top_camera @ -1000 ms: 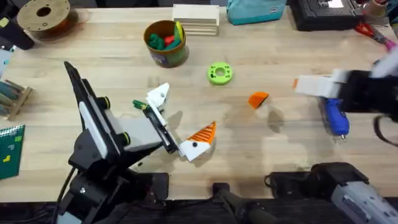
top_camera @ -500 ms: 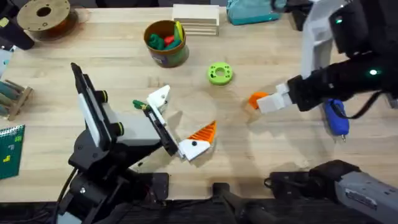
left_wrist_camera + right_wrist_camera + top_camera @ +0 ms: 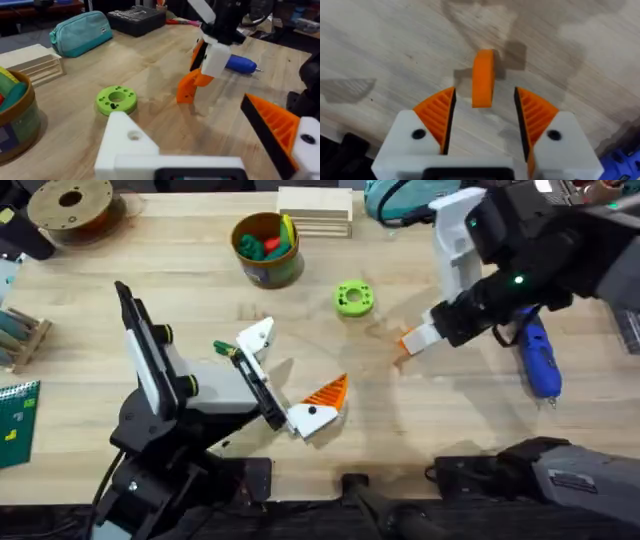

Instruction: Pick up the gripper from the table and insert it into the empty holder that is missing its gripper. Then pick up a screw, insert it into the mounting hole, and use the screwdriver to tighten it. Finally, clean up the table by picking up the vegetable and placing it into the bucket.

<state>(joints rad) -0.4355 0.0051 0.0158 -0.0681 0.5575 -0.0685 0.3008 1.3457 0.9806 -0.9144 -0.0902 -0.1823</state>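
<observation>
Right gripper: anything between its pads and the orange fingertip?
No. In the right wrist view the right gripper straddles the orange fingertip, open, with bare table in the gaps either side.

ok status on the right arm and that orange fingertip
Right gripper open, pads straddling the orange fingertip, not yet closed. Fingertip on the table. Left gripper parked, one holder bare. Nothing blocking.

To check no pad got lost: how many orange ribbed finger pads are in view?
4. One loose pad stands on the table. Two sit on the right gripper, one either side of it. One is on the left gripper, whose other white finger is bare.
</observation>
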